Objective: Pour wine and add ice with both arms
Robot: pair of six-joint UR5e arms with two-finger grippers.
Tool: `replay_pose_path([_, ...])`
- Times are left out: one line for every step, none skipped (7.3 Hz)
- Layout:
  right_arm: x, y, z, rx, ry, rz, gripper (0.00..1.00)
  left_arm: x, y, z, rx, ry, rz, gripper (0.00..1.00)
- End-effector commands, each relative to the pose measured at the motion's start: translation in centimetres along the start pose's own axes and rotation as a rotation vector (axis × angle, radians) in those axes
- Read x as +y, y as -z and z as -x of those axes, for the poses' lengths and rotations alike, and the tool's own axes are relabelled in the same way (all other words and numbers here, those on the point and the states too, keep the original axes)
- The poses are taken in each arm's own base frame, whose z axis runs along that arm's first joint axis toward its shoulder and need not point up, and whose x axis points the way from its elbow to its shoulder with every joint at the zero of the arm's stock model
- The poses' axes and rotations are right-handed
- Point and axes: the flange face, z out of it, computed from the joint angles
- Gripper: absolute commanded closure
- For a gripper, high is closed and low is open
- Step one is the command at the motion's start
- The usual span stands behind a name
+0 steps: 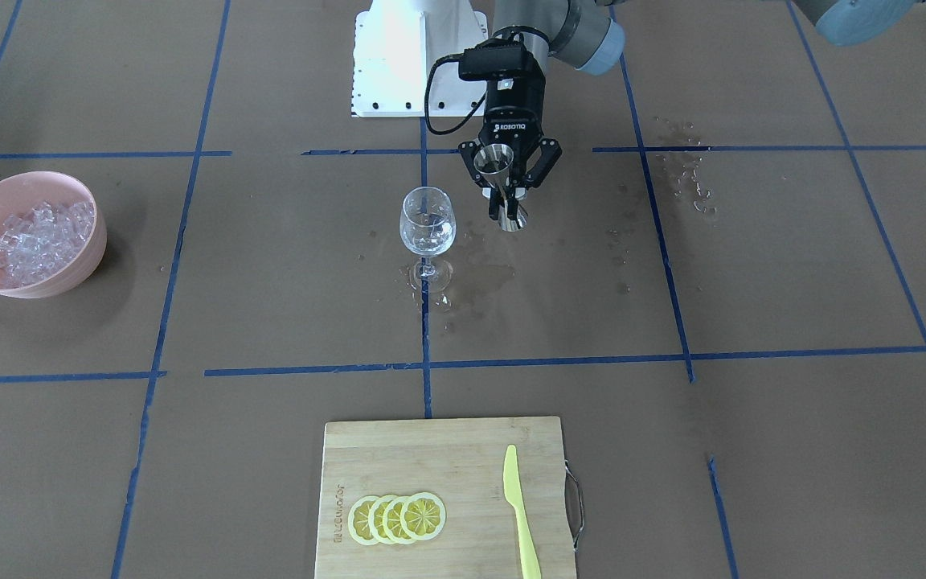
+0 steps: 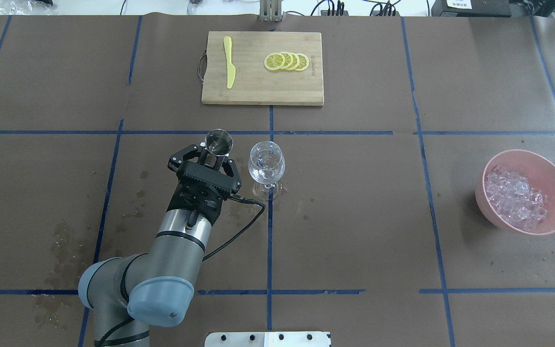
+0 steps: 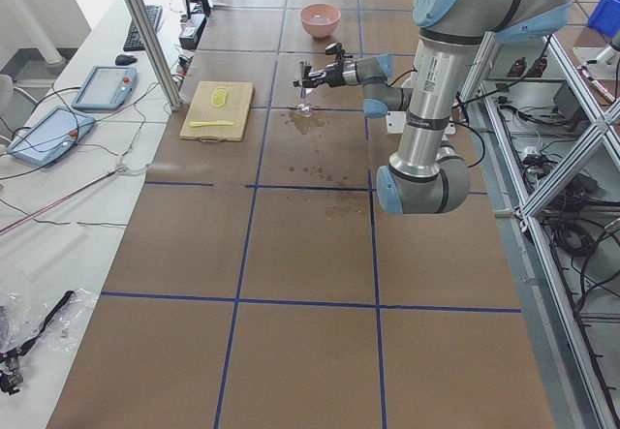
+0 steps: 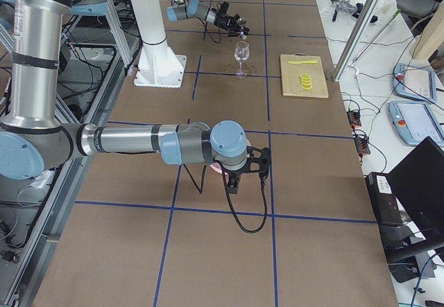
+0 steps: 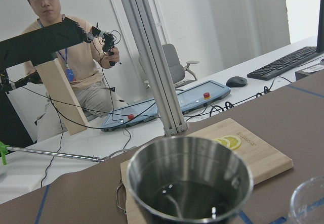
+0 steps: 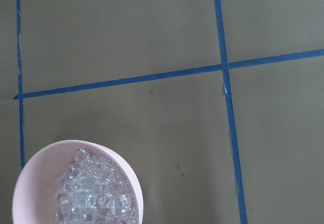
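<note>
My left gripper (image 2: 215, 155) is shut on a steel jigger (image 2: 218, 141) and holds it about upright, just left of the wine glass (image 2: 266, 161) and apart from it. The front view shows the gripper (image 1: 507, 193), the jigger (image 1: 495, 163) and the glass (image 1: 428, 221) too. In the left wrist view the jigger (image 5: 190, 183) holds a little clear wine at its bottom. The ice (image 2: 513, 197) is heaped in a pink bowl (image 2: 554, 178) at the far right. My right gripper (image 4: 253, 165) hangs high over that bowl (image 6: 129, 176); it is open.
A wooden cutting board (image 2: 258, 91) with lemon slices (image 2: 287, 61) and a yellow knife (image 2: 229, 67) lies at the far edge. Wet patches (image 2: 65, 241) mark the paper around the glass's foot and to the left. The white pedestal (image 1: 419, 56) stands at the near edge.
</note>
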Motion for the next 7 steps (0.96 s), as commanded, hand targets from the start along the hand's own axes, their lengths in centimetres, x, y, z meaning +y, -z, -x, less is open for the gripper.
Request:
replay_pose_path([0.0, 0.0, 0.0, -0.001, 0.0, 0.0, 0.0, -0.6, -0.3, -0.1, -0.005, -0.09, -0.005, 1.0])
replay_pose_path([0.1, -0.1, -0.1, 0.001, -0.004, 0.002, 0.0, -0.6, -0.6, -0.3, -0.018, -0.138, 0.009, 1.0])
replay_pose_path([0.1, -0.1, -0.2, 0.001, -0.005, 0.003, 0.0, -1.8, -0.9, -1.0, -0.027, -0.197, 0.017, 1.0])
replay_pose_path([0.0, -0.1, -0.2, 0.001, -0.005, 0.003, 0.0, -2.3, -1.1, -1.0, -0.032, -0.238, 0.016, 1.0])
replay_pose_path([0.0, -0.1, -0.1, 0.003, -0.006, 0.004, 0.0, -2.5, -1.3, -0.9, -0.038, -0.298, 0.016, 1.0])
replay_pose_path([0.0, -0.1, -0.1, 0.001, -0.008, 0.005, 0.0, -2.7, -1.7, -0.6, -0.047, -0.346, 0.017, 1.0])
replay_pose_path([-0.1, -0.1, -0.1, 0.001, -0.008, 0.005, 0.0, -2.7, -2.0, -0.4, -0.054, -0.404, 0.018, 1.0])
